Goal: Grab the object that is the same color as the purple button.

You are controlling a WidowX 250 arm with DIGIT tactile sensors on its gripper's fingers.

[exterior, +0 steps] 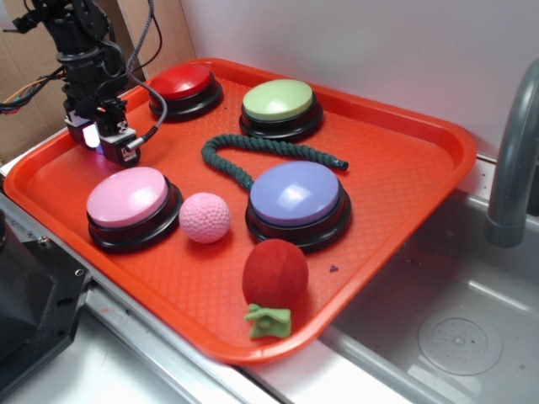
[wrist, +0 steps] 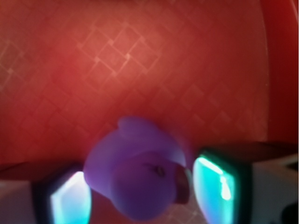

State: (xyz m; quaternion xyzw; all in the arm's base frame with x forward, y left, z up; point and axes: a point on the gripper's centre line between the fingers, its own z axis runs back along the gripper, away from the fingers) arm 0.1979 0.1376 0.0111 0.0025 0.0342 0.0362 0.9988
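The tiny purple duck [wrist: 140,182] sits between my two fingers in the wrist view, its side against the left pad [wrist: 70,200] and its beak against the right pad [wrist: 215,186]. My gripper [wrist: 140,198] is shut on it, low over the orange tray [wrist: 117,60]. In the exterior view the gripper [exterior: 108,141] is at the tray's back left, beside the red button, with a bit of purple showing at its tip. The purple button [exterior: 296,196], lavender dome on a black base, stands mid-tray to the right.
The tray [exterior: 404,160] also holds a pink button [exterior: 130,202], red button [exterior: 184,87], green button [exterior: 280,105], pink ball [exterior: 205,217], red ball [exterior: 274,273], green clip toy [exterior: 268,321] and dark green rope [exterior: 253,156]. A sink with a grey faucet [exterior: 514,160] lies right.
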